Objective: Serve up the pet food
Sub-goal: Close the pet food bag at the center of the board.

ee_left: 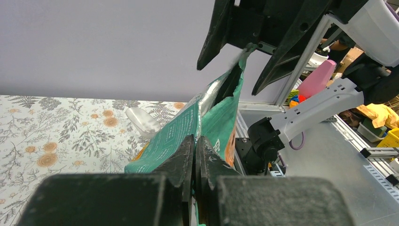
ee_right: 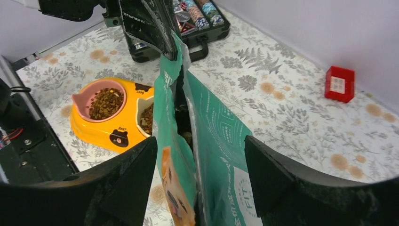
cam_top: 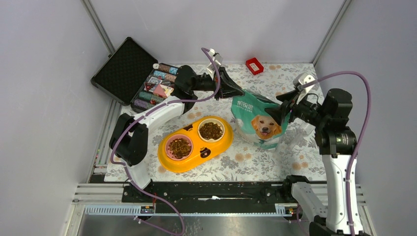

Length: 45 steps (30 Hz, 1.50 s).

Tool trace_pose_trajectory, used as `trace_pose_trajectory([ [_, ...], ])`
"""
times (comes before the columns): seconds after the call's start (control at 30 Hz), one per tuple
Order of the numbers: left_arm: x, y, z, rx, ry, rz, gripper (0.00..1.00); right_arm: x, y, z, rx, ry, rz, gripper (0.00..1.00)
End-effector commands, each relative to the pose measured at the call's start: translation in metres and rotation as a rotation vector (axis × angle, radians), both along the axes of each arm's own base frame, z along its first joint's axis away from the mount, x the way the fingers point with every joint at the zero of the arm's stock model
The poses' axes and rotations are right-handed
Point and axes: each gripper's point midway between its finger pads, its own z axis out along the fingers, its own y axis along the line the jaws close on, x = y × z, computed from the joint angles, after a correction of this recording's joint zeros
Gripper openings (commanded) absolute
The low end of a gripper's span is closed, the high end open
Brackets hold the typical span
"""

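Left hand [ee_left: 195, 141]: fingers closed almost together, pinching one top corner of the pouch [cam_top: 258, 125]; teal film is caught between them.
Right hand [ee_right: 200, 141]: fingers spread wide, one on each side of the pouch's other top corner; grips nothing; whether either finger touches the film cannot be told.
Pouch: teal and white, golden retriever printed on the front; stands upright on the counter [cam_top: 255, 162] between the two hands; top edge parted into a narrow slit.
Pet food [cam_top: 180, 146]: dark-brown kibble, heaped in both bowls of the feeder [cam_top: 196, 156]; none seen loose on the counter.
Feeder: yellow, double; pink bowl [cam_top: 170, 142] on the near left, white bowl [cam_top: 211, 121] on the far right; sits just left of the pouch, apart from it.
Counter: covered in a pale floral print.
Case [cam_top: 123, 69]: black, lid open, rows of chips inside; at the far left corner, behind the left arm.
Red box [cam_top: 254, 65]: small, at the far edge, well apart from the pouch.
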Motion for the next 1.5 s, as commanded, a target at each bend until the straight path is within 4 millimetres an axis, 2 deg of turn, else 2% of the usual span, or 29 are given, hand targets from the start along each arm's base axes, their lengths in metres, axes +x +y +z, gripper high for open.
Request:
trace_pose_trajectory([
  [0.0, -0.005, 0.011, 0.055, -0.121, -0.133, 0.060, 0.00, 0.000, 0.011, 0.006, 0.002, -0.013, 0.062, 0.73],
  [0.1, -0.004, 0.010, 0.056, -0.124, -0.132, 0.061, 0.00, 0.000, 0.014, -0.002, -0.029, 0.006, 0.073, 0.64],
  [0.23, -0.003, 0.010, 0.059, -0.129, -0.132, 0.062, 0.00, 0.006, 0.008, -0.006, -0.069, 0.005, 0.035, 0.34],
  [0.27, -0.003, 0.010, 0.058, -0.129, -0.130, 0.063, 0.00, 0.007, 0.006, -0.005, -0.078, -0.004, 0.025, 0.25],
  [0.33, -0.002, 0.010, 0.056, -0.124, -0.131, 0.068, 0.00, 0.008, -0.001, -0.005, -0.106, -0.023, -0.017, 0.01],
  [0.37, -0.002, 0.010, 0.055, -0.120, -0.129, 0.071, 0.00, 0.009, -0.005, -0.005, -0.117, -0.031, -0.045, 0.00],
  [0.6, 0.009, 0.017, 0.050, -0.109, -0.126, 0.123, 0.00, -0.003, -0.026, -0.013, -0.241, -0.066, -0.117, 0.00],
  [0.77, 0.033, 0.032, 0.050, -0.110, -0.116, 0.249, 0.00, -0.015, -0.037, -0.019, -0.304, -0.073, -0.150, 0.00],
  [0.87, 0.030, 0.033, 0.050, -0.100, -0.123, 0.229, 0.00, -0.019, -0.029, -0.018, -0.268, -0.058, -0.117, 0.27],
  [0.93, 0.027, 0.031, 0.048, -0.098, -0.116, 0.213, 0.00, -0.019, -0.017, -0.013, -0.213, -0.047, -0.066, 0.35],
  [1.07, 0.021, 0.029, 0.047, -0.099, -0.114, 0.188, 0.00, -0.015, 0.001, 0.008, -0.138, -0.034, 0.013, 0.45],
  [1.27, 0.017, 0.027, 0.049, -0.102, -0.119, 0.177, 0.00, -0.019, 0.011, 0.038, -0.184, -0.059, 0.060, 0.54],
  [1.37, 0.016, 0.027, 0.052, -0.110, -0.122, 0.176, 0.00, -0.020, 0.024, 0.036, -0.208, 0.036, 0.090, 0.61],
  [1.47, 0.015, 0.027, 0.054, -0.114, -0.124, 0.177, 0.00, -0.006, 0.029, 0.029, -0.277, 0.157, 0.026, 0.69],
])
